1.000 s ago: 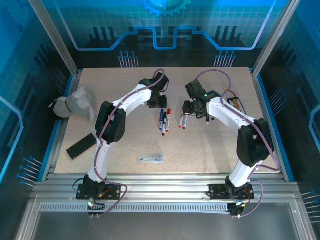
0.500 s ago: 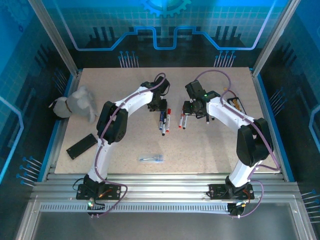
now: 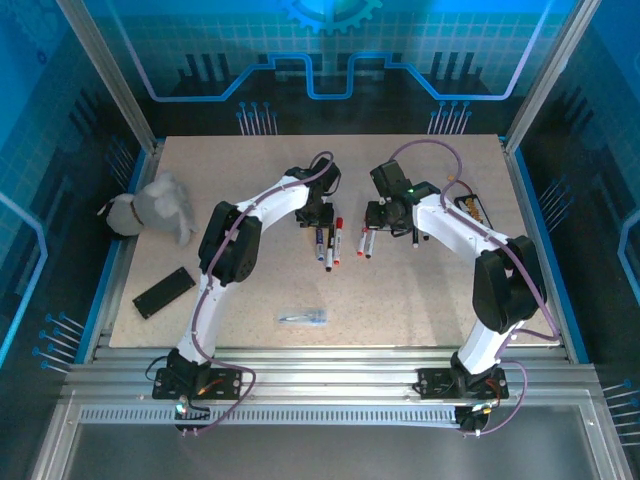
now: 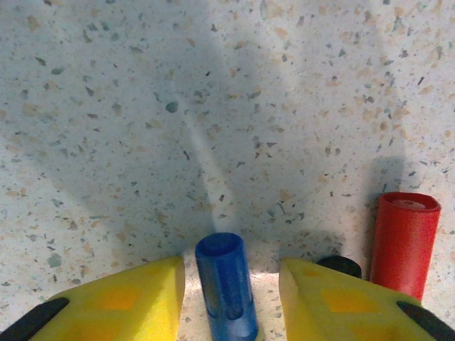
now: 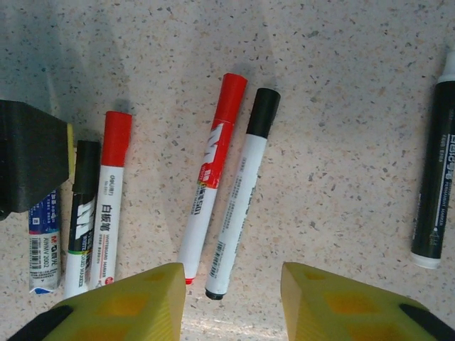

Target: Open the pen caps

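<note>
The left fingers (image 4: 121, 305) stand apart with the blue cap (image 4: 226, 291) between them at the bottom middle of the left wrist view. A thin gap shows on each side of the cap, so they are released, not clenched on it. At the lower right of that view lies a red cap (image 4: 405, 241), and a black cap (image 4: 340, 264) peeks out beside the right-hand finger. Compared with 1 second ago, the left arm has slid down the top view onto the upper ends of the 3 pens (image 3: 328, 242) at frame centre, and its elbow has swung a little to the right. The pens themselves have been nudged slightly apart.

The right fingers (image 5: 341, 302) are released too, spread wide at the bottom of the right wrist view. Just above the gap between them are the lower ends of a red pen (image 5: 212, 177) and a black-capped pen (image 5: 240, 199), side by side on the counter (image 3: 420, 300), both capped. This arm has not shifted. A black marker (image 5: 434, 185) lies at the right edge of that view.

A clear wrapper (image 3: 303, 317) lies at the lower centre of the top view with something bluish in it, too small to tell. A small tray (image 3: 468, 207) sits at the right beside the right arm, and its contents are also too small to tell.
</note>
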{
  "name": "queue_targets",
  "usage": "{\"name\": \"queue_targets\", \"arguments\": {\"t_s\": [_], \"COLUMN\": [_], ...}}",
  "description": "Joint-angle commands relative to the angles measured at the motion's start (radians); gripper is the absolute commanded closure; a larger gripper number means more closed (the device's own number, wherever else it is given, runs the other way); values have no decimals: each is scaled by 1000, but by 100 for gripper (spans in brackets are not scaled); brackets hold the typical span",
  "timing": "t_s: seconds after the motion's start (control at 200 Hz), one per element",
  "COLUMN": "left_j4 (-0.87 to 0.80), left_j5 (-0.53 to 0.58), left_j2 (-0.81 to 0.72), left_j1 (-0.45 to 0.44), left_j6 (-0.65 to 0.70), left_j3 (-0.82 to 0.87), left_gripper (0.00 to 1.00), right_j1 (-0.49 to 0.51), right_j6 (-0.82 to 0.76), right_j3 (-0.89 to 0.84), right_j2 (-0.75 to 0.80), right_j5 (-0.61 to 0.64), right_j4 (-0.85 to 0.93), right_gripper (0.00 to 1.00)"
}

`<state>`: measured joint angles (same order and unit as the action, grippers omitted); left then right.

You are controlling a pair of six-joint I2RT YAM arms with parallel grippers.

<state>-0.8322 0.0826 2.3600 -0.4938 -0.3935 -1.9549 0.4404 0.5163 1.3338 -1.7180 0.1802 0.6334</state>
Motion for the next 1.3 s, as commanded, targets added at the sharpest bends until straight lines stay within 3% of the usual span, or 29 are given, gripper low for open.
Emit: {"name": "queue_targets", "arguments": {"t_s": [0.0,0.335,0.4,0.45,0.58,0.776,0.931,1.126,1.296], "left_j4": [-17,-21,-21,-23,-39,-2,16,64,94], "left_j5": [-5,-3,-7,-10,-17,-83,-161,-253,-298], "left_j2": [56,67,67,67,53,-74,-151,-202,-225], "left_j1": [-6,-5,-3,1,28,78,92,92,91], "left_j6": [-15,-15,-15,-16,-16,-24,-45,-86,-109], "left_j3": [-29,-27,-30,-35,-58,-28,-12,33,65], "left_gripper": [62,82,89,100,100,100,100,100,100], "right_j1": [7,8,10,12,23,28,47,77,82], "right_j6": [13,16,19,21,33,114,196,298,341], "right_j3": [-12,-14,-14,-17,-41,-141,-198,-221,-210], "right_j2": [-20,-28,-31,-33,-39,-29,-42,-78,-121], "right_j5": [-27,-65,-82,-99,-179,-413,-542,-636,-656], "right_j4": [-15,-29,-36,-46,-103,-318,-502,-684,-749], "right_gripper": [59,61,61,61,63,64,54,43,43]}}
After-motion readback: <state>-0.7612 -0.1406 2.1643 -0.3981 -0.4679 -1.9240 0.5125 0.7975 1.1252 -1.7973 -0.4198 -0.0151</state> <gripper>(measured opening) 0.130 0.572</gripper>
